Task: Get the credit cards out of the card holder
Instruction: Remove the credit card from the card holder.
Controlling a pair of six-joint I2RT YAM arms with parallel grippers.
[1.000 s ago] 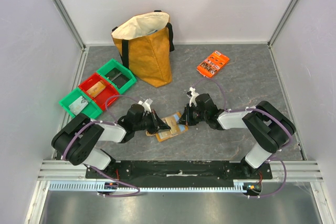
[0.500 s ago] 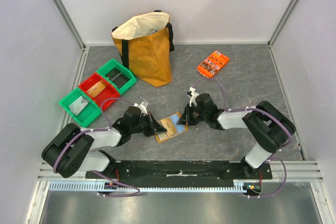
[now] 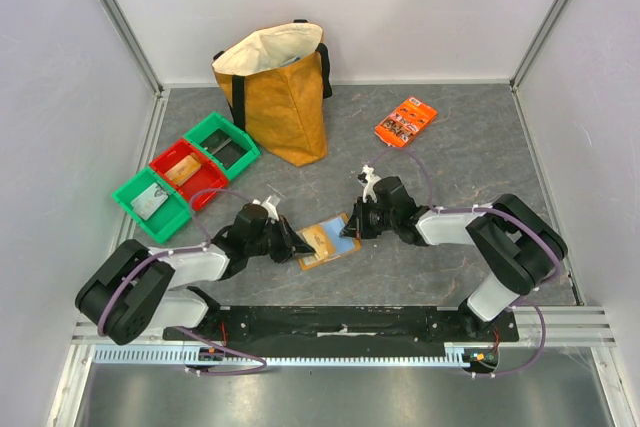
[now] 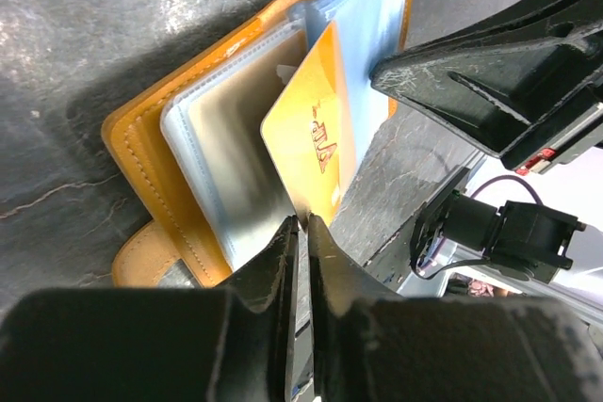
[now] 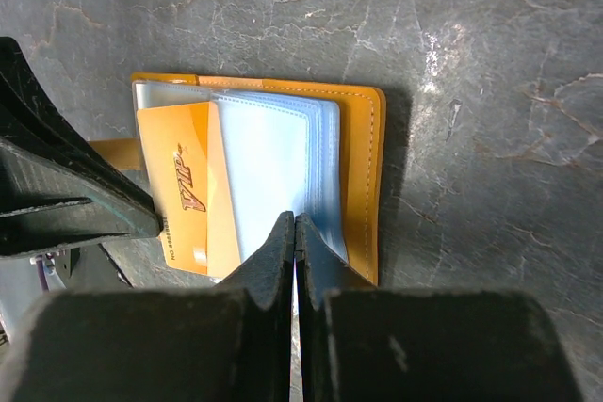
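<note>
The card holder [image 3: 325, 253] lies open on the table [image 3: 450, 177], at the lower centre of the top view. An orange credit card [image 4: 318, 143] sticks halfway out of its blue-grey pockets. The left gripper [image 4: 300, 225] has its jaws pinching the card's corner. The right gripper [image 5: 294, 225] has its jaws pressed together, tips on the pockets' edge.

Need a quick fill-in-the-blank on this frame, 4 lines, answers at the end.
1. The card holder lies ___ on the table.
2. The left tool pinches a card printed with the letters ___.
3. The right tool is shut on the card holder at its sleeves, coloured pale ___.
4. The red bin sits between two bins coloured ___.

Missing words: open; VIP; blue; green.
</note>
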